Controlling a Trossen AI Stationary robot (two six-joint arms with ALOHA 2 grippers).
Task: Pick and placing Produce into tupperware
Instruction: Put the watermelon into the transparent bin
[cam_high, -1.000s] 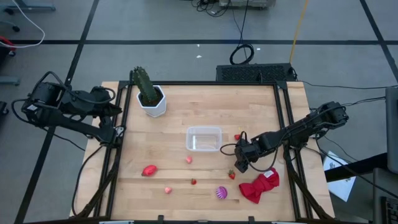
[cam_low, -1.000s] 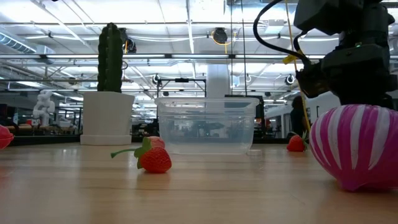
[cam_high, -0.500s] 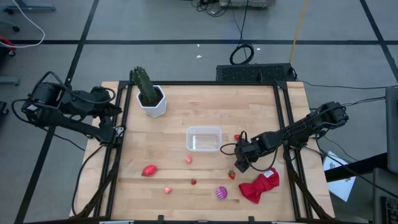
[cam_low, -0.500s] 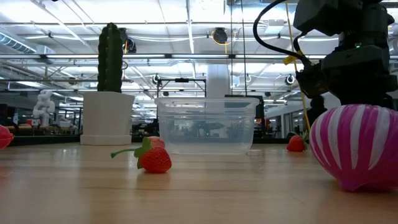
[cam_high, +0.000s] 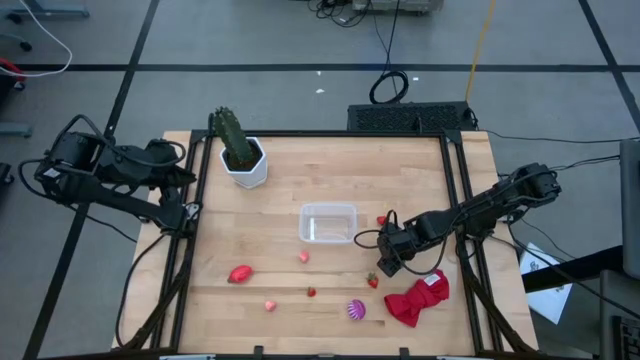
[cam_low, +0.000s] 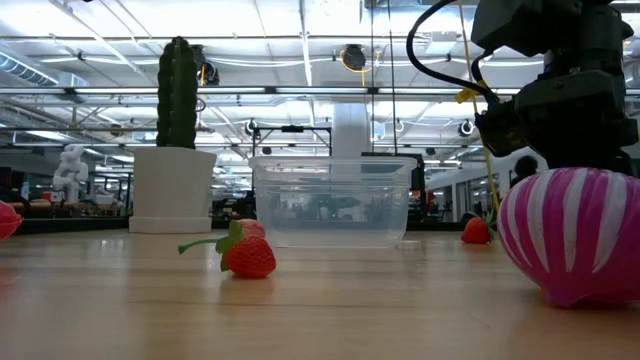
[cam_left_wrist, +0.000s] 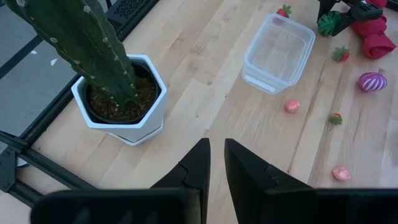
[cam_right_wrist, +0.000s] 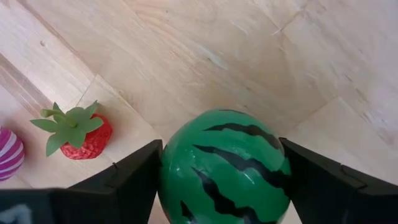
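We see the right claw pinching a green dark-striped toy watermelon ball at four o'clock of the clear rectangular plastic tub on the wooden tabletop; our left claw stays pressed together near the potted cactus

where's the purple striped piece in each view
high: purple piece near the front edge, left of the red cloth.
low: large, far right foreground.
left wrist: small, far right, beside the cloth.
right wrist: sliver at the left edge.
Shared landmark: strawberry next to it.
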